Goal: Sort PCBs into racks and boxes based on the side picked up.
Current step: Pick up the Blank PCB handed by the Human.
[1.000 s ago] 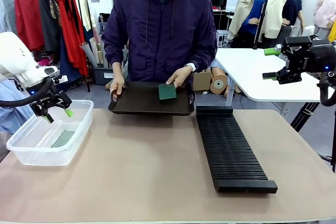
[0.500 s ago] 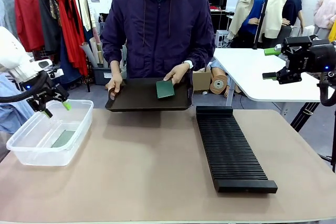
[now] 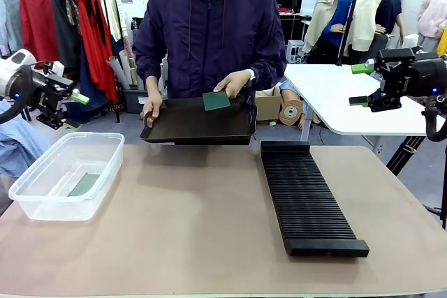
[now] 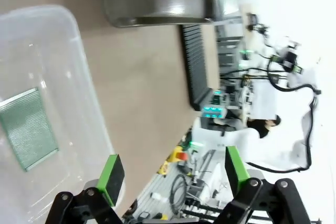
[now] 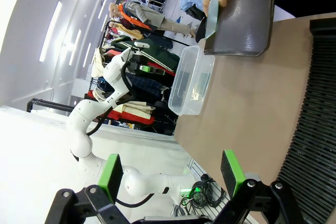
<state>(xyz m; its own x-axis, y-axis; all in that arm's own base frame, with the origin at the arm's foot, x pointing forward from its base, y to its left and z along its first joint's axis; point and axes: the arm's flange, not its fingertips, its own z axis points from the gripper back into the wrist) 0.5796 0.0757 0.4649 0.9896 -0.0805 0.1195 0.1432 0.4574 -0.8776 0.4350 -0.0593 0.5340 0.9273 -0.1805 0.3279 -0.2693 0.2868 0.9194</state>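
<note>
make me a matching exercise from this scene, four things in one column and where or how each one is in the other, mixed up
Things:
1. pale PCB
2. dark green PCB
3. rack
4. left gripper

Places or states:
a. in the person's hand at the black tray
b. open, up in the air near the clear tub
c. lying flat inside that tub
d. on the table, toward the robot's right

Pairs: 1-c, 2-a, 3-d, 4-b
</note>
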